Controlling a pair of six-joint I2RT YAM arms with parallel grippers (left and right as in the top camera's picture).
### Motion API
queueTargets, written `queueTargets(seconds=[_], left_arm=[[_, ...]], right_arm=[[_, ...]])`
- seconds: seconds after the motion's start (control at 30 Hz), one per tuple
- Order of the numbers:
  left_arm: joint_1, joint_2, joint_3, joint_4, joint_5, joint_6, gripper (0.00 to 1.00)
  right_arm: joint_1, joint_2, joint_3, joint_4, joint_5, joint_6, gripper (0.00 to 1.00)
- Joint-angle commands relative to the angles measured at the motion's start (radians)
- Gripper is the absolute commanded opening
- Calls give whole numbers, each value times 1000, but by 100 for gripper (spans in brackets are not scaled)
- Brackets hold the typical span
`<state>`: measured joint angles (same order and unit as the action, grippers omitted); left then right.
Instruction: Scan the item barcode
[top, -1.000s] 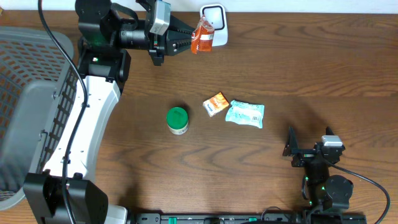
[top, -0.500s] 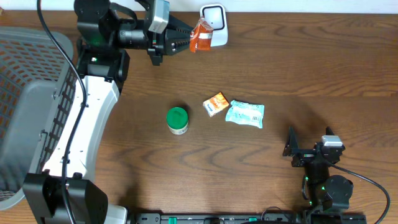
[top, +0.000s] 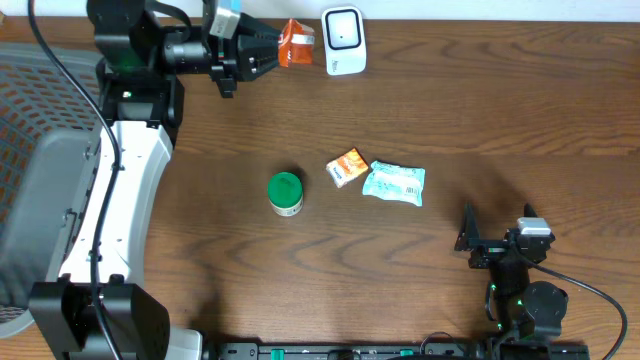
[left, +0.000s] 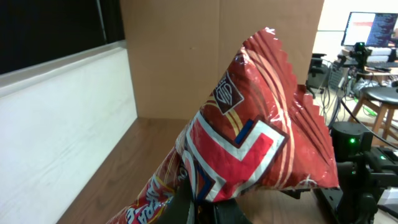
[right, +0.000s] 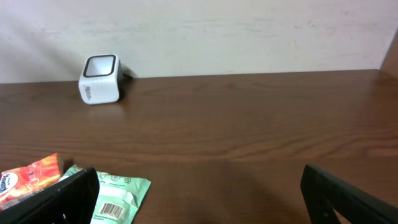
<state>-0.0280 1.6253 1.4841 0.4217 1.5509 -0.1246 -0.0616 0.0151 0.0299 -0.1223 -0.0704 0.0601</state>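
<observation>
My left gripper (top: 270, 52) is shut on a red and orange snack bag (top: 295, 44), held in the air at the table's far edge, just left of the white barcode scanner (top: 342, 40). In the left wrist view the crinkled bag (left: 261, 137) takes up the middle of the frame, its lower part pinched between the dark fingers (left: 186, 205). My right gripper (top: 468, 238) rests open near the front right of the table, with nothing between its fingers (right: 62, 199). From there the scanner (right: 99, 79) stands far back to the left against the wall.
A green-lidded jar (top: 286, 194), a small orange packet (top: 347, 167) and a mint-green packet (top: 394, 183) with a barcode lie mid-table. A grey mesh basket (top: 40, 120) stands at the left edge. The white wall borders the far side.
The left arm has swung left with the snack bag, carrying it from in front of the scanner to a spot beside it. The right arm has not moved.
</observation>
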Motion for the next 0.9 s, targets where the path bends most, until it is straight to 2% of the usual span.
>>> queueTargets(seconds=[0.0,0.63,0.77,0.87], left_arm=[[12,-21,7,-1,21,-20,7],[12,-21,7,8,21,-48,8],[10,-21,7,38,20,4,7],[1,-21,7,38,20,102,8]], right_arm=[[-9,-2,3,-9,2,3,99],[-9,-2,3,-9,2,3,99],[-9,-2,3,-9,2,3,99],[-9,-2,3,-9,2,3,99]])
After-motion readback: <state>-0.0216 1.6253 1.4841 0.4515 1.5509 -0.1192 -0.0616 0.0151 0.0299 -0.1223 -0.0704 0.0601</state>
